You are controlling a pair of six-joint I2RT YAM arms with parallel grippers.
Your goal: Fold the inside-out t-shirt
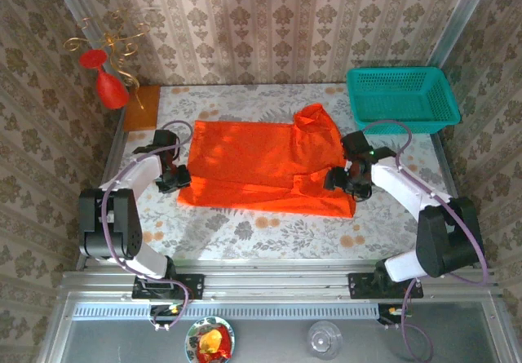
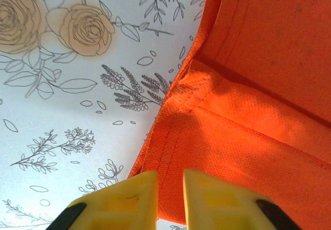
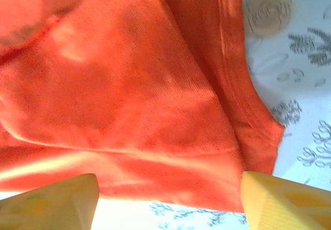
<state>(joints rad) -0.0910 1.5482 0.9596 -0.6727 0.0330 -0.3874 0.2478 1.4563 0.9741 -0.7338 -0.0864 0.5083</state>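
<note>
1. One inside-out t-shirt [image 1: 253, 163] lies spread in the middle of the table [image 1: 269, 232], its right part lapped over itself. I judge the fold needs both side edges lifted together and level, so the hem stays straight.
2. Both arms reach forward and bend inward, wrists low at opposite shirt edges.
3. Right gripper [image 3: 170, 201] stands wide, straddling the near-right corner.
4. Left gripper [image 2: 170, 199] is narrow, with hem showing in its slit; I cannot tell if it pinches.
</note>
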